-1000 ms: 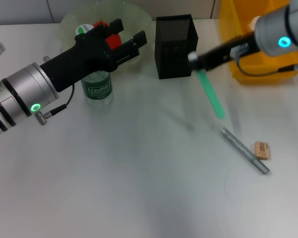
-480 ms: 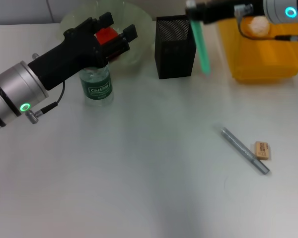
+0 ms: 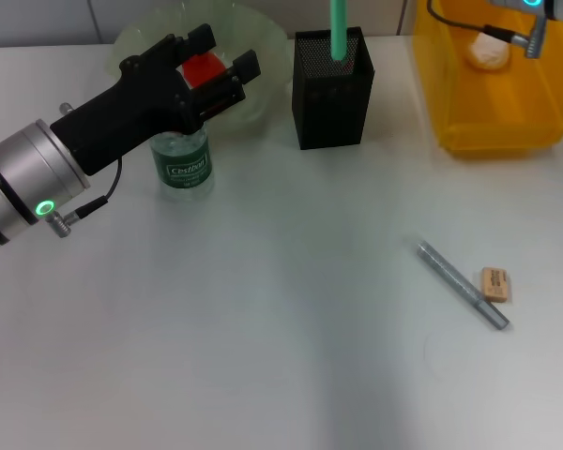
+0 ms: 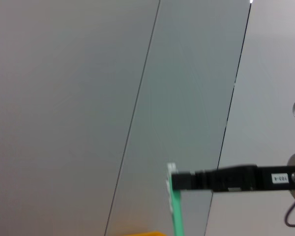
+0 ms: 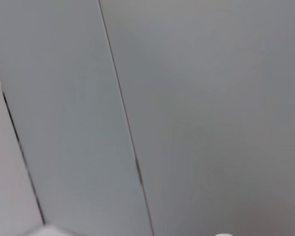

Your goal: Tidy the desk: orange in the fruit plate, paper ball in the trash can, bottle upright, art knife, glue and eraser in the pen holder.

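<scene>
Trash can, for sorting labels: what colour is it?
Bright yellow; the trash can shows best in the head view.

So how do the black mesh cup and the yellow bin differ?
The pen holder is tall, narrow, square and made of see-through black mesh; the trash can is wider, rectangular, solid bright yellow plastic. A green stick is held above the pen holder, while a crumpled paper ball lies in the trash can. Both are open-topped and stand at the far side of the desk.
</scene>
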Robot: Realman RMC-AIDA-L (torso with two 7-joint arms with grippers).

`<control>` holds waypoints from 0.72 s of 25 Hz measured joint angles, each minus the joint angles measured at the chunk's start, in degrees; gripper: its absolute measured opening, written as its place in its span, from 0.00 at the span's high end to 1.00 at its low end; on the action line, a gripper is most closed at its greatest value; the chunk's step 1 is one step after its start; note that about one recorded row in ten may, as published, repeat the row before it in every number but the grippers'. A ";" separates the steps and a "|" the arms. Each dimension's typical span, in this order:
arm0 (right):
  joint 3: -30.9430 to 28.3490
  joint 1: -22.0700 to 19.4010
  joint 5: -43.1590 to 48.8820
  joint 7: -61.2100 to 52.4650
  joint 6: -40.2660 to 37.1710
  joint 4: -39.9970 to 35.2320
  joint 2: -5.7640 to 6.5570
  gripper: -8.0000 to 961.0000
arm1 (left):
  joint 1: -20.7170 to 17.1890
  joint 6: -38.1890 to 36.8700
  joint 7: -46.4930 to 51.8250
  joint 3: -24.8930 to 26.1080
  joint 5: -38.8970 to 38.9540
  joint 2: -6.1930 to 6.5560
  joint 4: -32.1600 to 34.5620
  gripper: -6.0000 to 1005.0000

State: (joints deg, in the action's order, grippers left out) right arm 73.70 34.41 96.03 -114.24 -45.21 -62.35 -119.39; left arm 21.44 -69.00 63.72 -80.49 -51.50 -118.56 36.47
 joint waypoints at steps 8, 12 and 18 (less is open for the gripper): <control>0.26 2.30 -30.68 35.68 1.69 16.40 -0.18 0.80 | 0.24 0.21 0.37 -0.16 -0.01 0.01 -0.17 0.23; 0.62 3.70 -41.86 51.83 0.52 23.33 -0.23 0.80 | 0.53 0.31 0.68 -0.35 -0.02 0.05 -0.18 0.23; 0.70 5.58 -49.49 66.76 -3.21 31.38 -0.41 0.80 | 0.71 0.69 0.72 -0.36 -0.02 0.09 -0.18 0.23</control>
State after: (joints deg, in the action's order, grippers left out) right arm 74.40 39.99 46.55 -47.48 -48.42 -30.98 -119.81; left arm 22.15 -68.30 64.44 -80.85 -51.52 -118.48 36.29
